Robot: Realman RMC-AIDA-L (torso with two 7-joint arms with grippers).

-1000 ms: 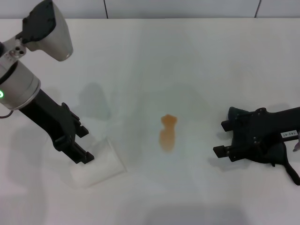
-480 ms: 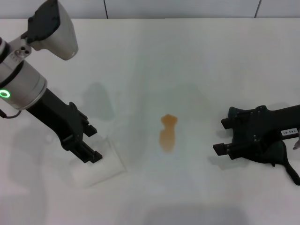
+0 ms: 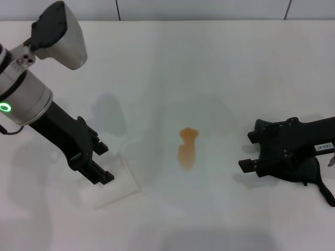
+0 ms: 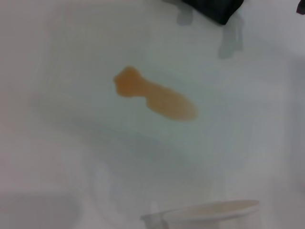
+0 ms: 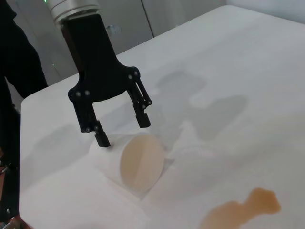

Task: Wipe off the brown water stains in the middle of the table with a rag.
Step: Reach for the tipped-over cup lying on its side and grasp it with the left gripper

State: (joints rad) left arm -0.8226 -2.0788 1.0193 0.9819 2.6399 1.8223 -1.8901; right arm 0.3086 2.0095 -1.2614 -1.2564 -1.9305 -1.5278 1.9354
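The brown water stains (image 3: 187,149) form one elongated orange-brown blotch in the middle of the white table (image 3: 209,68); the blotch (image 4: 155,95) also shows in the left wrist view and in the right wrist view (image 5: 240,210). To its right my right gripper (image 3: 246,152) hovers above the table, open, fingers pointing at the stain with bare table between them. The dark rag (image 3: 313,172) lies under and behind that gripper's body, a thin tail at the right edge. On the left, my left gripper (image 3: 104,163) (image 5: 121,130) stands open just above a cup.
A white cup (image 3: 111,185) (image 5: 140,162) lies on its side below the left gripper, its cream-coloured open mouth facing the stain. Its rim (image 4: 209,212) shows in the left wrist view. The table's back edge meets a grey wall.
The left arm has shifted a little to the right over the lying cup. The right gripper and the rag have stayed almost still.
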